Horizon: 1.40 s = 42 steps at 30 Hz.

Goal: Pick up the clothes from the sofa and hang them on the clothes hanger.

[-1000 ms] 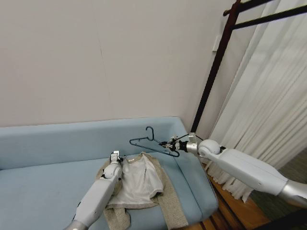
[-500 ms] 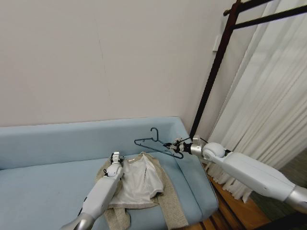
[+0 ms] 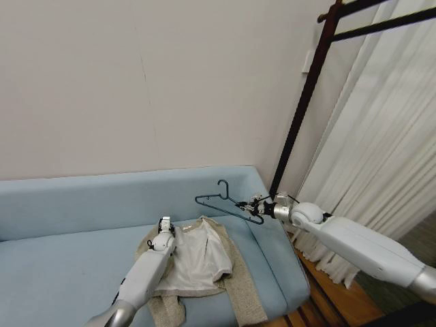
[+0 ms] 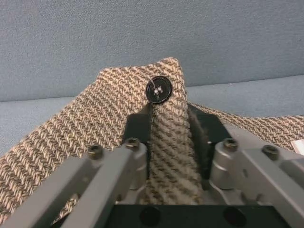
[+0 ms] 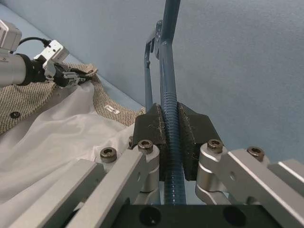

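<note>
Left hand (image 3: 163, 229) low on the sofa (image 3: 61, 204), closing on the jacket (image 3: 204, 269). In the left wrist view a strip of the tweed front edge runs between its two pads, not yet pinched tight, with a black button (image 4: 158, 89) just past the tips. Right hand (image 3: 259, 204) is raised above the seat's right end, clamped on the hanger (image 3: 225, 203). The right wrist view shows the ribbed blue wire squeezed between the pads, the rest of the frame running away from the hand toward the backrest. Hanger is held in the air, hook up, just above and beside the jacket's collar end; as far as I can tell it touches neither jacket nor sofa. Jacket lies spread open on the seat cushion, white lining (image 3: 194, 255) up, lower hem near the seat's front edge. Only the edge at the left hand looks raised, and that slightly. Rack (image 3: 304, 95) stands beyond the sofa's right end, beside the curtain (image 3: 381, 136), and the hanger is well apart from its top bar. Progress, my reading: early. Only the grasp on the hanger is made, the one on the garment is still closing. Left to do: lift the jacket off the sofa, work the hanger's arms into the shoulders, carry it across, hook it on the rack. Judging by how flat the cloth lies, none of these has begun.
</note>
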Available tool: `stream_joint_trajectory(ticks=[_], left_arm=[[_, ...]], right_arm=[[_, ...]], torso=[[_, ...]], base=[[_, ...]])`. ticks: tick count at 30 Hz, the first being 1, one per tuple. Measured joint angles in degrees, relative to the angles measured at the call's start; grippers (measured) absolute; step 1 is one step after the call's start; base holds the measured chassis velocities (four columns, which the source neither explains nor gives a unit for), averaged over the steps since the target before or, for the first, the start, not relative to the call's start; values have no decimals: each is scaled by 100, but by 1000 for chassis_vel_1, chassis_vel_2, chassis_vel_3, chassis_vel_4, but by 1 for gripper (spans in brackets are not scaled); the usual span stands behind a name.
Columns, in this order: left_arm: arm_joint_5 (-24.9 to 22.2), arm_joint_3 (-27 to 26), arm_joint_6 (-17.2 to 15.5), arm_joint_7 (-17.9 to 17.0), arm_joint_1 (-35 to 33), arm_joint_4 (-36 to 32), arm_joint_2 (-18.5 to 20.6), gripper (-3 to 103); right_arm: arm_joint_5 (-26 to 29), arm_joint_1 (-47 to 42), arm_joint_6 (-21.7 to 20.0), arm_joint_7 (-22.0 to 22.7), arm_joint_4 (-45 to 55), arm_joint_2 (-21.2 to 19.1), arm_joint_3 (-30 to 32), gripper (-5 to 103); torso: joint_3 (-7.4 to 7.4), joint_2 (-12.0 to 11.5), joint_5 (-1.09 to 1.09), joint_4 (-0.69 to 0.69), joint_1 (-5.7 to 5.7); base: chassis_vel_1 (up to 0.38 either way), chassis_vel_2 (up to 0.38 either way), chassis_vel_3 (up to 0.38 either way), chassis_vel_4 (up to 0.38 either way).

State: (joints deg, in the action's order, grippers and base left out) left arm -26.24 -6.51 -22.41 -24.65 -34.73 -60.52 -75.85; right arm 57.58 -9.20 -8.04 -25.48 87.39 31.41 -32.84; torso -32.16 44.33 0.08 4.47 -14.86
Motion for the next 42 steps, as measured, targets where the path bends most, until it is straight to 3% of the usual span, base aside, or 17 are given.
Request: stream_joint_trajectory(ticks=[1,3,6,13,15,19,22,28,39,42], left_arm=[[1,-4,-3,-9,-33,-71,23,15],[1,-8,-15,-19,-64,-140,57,15],[-8,-11,-86,-54,-165,-361,193,3],[-199,-23,-199,-268,-497,-1162,620,2],[-260,-79,-213,-336,-727,-1690,875,2],[-210,-225,-46,-368,-1025,-2291,1273,2],[-158,-404,113,-298,-1267,-2831,1670,2],[-76,-591,194,-106,-1615,-3565,2102,2],[-59,-655,199,43,-1968,-4176,2233,2],[-57,-698,202,62,-2038,-4374,2289,2]], right_arm=[[3,-36,4,-1,21,-20,44,7],[4,-65,11,-1,36,-33,81,7],[3,-174,32,-13,68,-44,214,7],[24,-352,44,-87,202,-49,411,7],[122,-388,33,-192,286,-69,399,7],[371,-289,-82,-398,310,-15,83,7],[603,50,-311,-616,188,195,-449,7],[864,476,-412,-470,-148,757,-1158,7],[1063,440,-465,96,-466,1818,-1619,7],[1046,434,-450,262,-790,2324,-1639,7]], torso=[[0,0,0,0,0],[0,0,1,1,0],[0,0,0,0,0],[0,0,0,-1,0],[0,1,0,0,0],[0,1,-1,1,1],[0,1,-1,-1,1],[0,1,-2,-2,0],[0,1,-1,0,0],[0,1,-1,-3,0]], base=[[0,0,0,0],[0,0,0,0],[0,0,0,0],[0,0,0,0],[0,0,0,0],[0,0,0,0],[0,0,0,0],[0,0,0,0],[0,0,0,0],[0,0,0,0]])
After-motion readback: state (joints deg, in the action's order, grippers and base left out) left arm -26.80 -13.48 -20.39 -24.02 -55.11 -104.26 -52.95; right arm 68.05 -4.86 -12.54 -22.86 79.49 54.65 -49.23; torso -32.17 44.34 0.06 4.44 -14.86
